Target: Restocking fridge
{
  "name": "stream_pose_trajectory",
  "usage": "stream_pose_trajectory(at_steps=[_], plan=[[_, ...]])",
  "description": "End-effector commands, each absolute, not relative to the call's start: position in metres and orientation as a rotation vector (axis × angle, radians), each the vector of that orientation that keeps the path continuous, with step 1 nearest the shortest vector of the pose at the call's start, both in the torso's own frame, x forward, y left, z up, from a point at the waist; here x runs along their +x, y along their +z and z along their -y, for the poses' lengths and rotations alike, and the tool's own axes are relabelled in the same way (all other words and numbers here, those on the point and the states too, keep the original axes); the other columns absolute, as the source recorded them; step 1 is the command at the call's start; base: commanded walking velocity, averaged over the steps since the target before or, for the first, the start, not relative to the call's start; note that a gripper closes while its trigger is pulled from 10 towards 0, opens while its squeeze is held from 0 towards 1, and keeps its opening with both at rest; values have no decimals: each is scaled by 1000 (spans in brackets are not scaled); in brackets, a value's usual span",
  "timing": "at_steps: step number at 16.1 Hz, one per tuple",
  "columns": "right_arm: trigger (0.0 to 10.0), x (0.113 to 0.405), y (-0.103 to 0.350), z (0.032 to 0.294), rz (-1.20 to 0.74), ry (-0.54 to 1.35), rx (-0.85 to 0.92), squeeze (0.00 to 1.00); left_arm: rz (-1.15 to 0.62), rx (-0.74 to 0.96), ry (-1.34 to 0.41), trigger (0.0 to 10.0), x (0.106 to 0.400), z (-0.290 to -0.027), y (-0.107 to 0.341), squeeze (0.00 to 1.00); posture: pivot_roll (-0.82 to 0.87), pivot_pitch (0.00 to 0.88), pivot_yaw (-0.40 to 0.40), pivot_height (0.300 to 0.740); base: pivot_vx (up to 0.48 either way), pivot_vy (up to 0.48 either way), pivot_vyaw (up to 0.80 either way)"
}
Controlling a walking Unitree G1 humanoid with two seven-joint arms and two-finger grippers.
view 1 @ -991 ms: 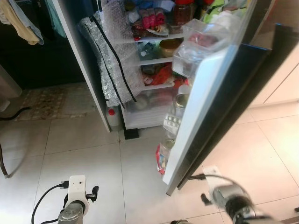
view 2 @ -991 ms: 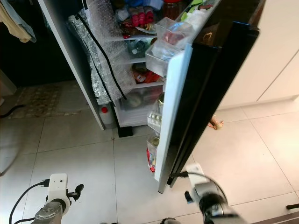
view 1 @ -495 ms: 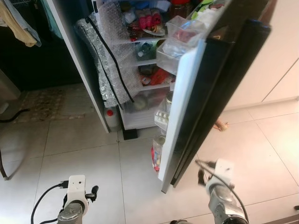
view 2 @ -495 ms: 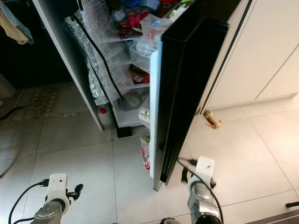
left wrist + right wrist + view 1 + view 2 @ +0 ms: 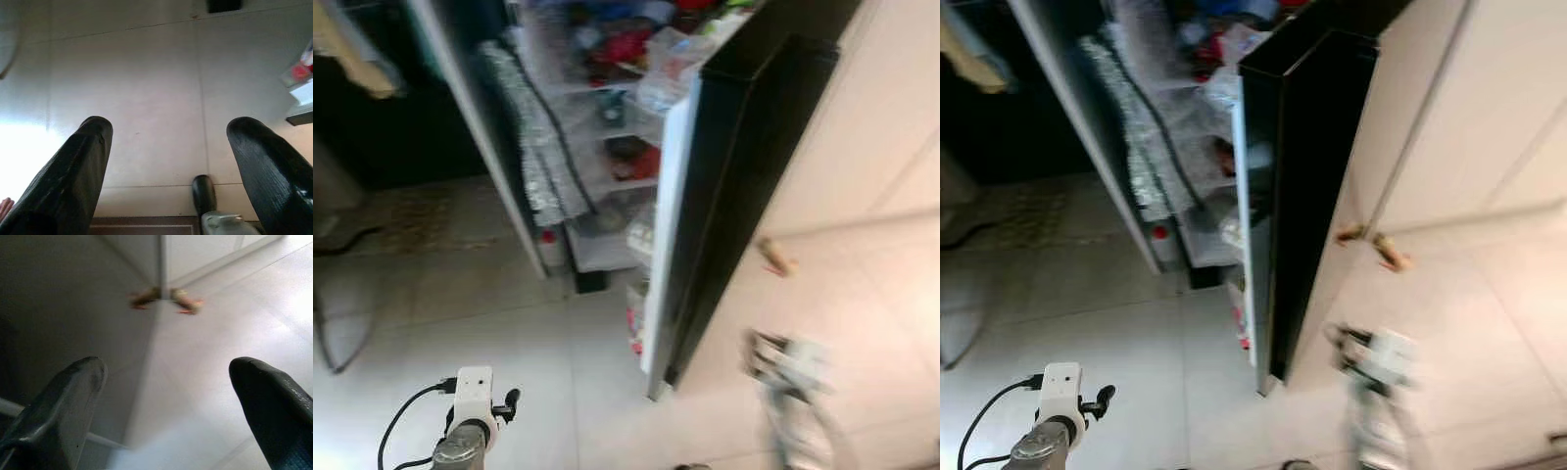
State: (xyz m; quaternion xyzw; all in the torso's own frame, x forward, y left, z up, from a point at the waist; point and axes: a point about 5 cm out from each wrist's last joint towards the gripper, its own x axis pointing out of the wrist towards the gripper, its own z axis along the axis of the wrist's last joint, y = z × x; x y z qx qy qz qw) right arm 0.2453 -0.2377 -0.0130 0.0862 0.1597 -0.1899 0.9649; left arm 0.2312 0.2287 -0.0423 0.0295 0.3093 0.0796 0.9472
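Fridge door (image 5: 1317,186) half-swung; right gripper (image 5: 166,396) beside it, jaws apart.

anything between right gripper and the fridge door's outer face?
Nothing. In the right wrist view the right gripper, jaws open, faces the dark fridge door across bare floor; a small toy lies further off.

The left arm (image 5: 462,441) hangs low at the near left, and its left gripper (image 5: 168,147) points down with the two black fingers (image 5: 83,166) spread wide apart. The right arm (image 5: 798,392), blurred, reaches forward at the near right; the right gripper (image 5: 168,391) has its fingers (image 5: 266,396) parted wide, holding nothing.
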Motion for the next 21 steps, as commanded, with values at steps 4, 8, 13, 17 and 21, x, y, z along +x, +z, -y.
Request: stream_pose_trajectory(at_steps=[4, 8, 13, 17, 21], plan=[[10000, 266, 19, 252, -120, -331, 231, 0, -651, 77, 163, 10000, 222, -234, -47, 0, -116, 103, 67, 740, 0, 0, 0], [10000, 289, 50, 242, 36, -186, 254, 0, -651, 79, 154, 10000, 222, -233, -47, 0, -118, 87, 72, 740, 0, 0, 0], [10000, 307, 81, 235, 136, -51, 233, 0, -643, 74, 164, 10000, 224, -234, -45, 0, -113, 118, 67, 740, 0, 0, 0], [10000, 324, 117, 216, 240, 63, 220, 0, -633, 67, 170, 10000, 226, -233, -44, 0, -114, 131, 62, 740, 0, 0, 0], [10000, 333, 142, 192, 293, 160, 190, 0, -623, 62, 171, 10000, 230, -232, -42, 0, -110, 142, 59, 740, 0, 0, 0]])
